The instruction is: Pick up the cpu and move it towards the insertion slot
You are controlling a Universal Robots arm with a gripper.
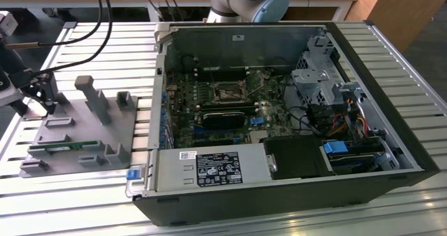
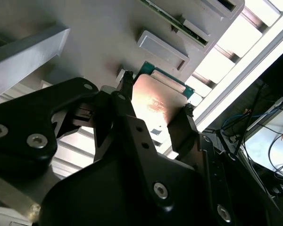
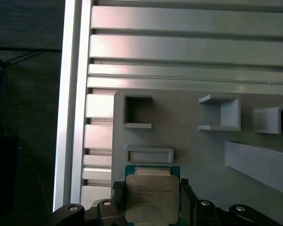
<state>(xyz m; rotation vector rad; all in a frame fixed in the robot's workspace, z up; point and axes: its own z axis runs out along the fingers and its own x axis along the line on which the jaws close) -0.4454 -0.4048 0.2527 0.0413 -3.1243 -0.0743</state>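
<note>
here, hand (image 2: 157, 93) clamping cpu (image 3: 152, 197), over grey tray (image 3: 188, 146), slatted aluminium table (image 3: 179, 47)

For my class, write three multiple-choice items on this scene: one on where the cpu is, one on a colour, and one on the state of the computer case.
1. Where is the cpu?
A. In a cardboard box.
B. Between the end effector's fingers, over the grey tray.
C. In a person's hand.

2. What colour is the cpu's rim?
A. Red.
B. Yellow.
C. Green.

3. How is the computer case?
A. Open, motherboard exposed.
B. Closed.
C. Wrapped in plastic.

Key:
1 B: both wrist views show fingers flanking the chip.
2 C: a green edge frames the silvery top.
3 A: the exterior view shows the board inside.
</note>
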